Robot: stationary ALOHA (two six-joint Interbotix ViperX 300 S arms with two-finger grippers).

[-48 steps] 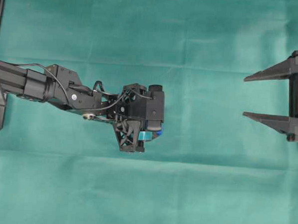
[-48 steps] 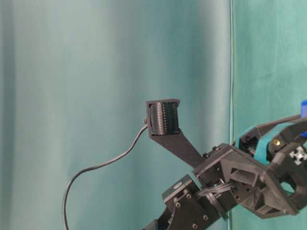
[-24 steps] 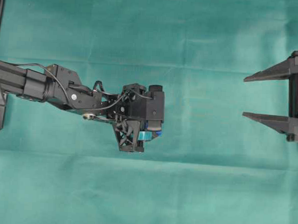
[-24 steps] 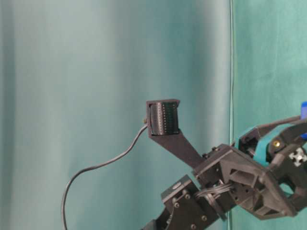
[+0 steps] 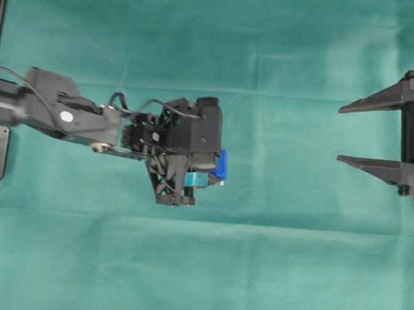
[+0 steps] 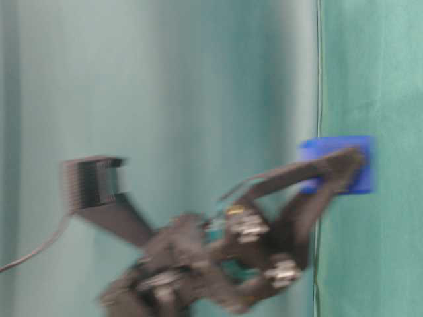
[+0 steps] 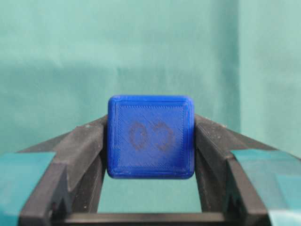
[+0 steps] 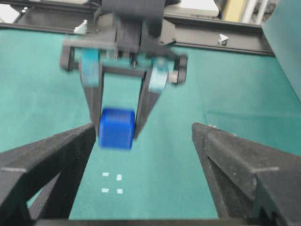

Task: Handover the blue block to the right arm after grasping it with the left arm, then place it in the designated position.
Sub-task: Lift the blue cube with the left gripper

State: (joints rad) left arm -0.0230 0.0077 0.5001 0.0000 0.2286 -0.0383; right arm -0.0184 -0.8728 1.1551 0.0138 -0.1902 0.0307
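Lifted and apart from the right gripper (image 5: 382, 133), whose jaws gape wide, the left gripper (image 7: 150, 141) clamps the blue block (image 7: 151, 138)

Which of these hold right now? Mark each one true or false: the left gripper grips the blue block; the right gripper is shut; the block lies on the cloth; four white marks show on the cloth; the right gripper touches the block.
1. The left gripper grips the blue block. True.
2. The right gripper is shut. False: its jaws stand wide open.
3. The block lies on the green cloth. False: it is held between the fingers, off the cloth.
4. Four white marks show on the cloth. True, in the right wrist view.
5. The right gripper touches the block. False: it is well apart from it.
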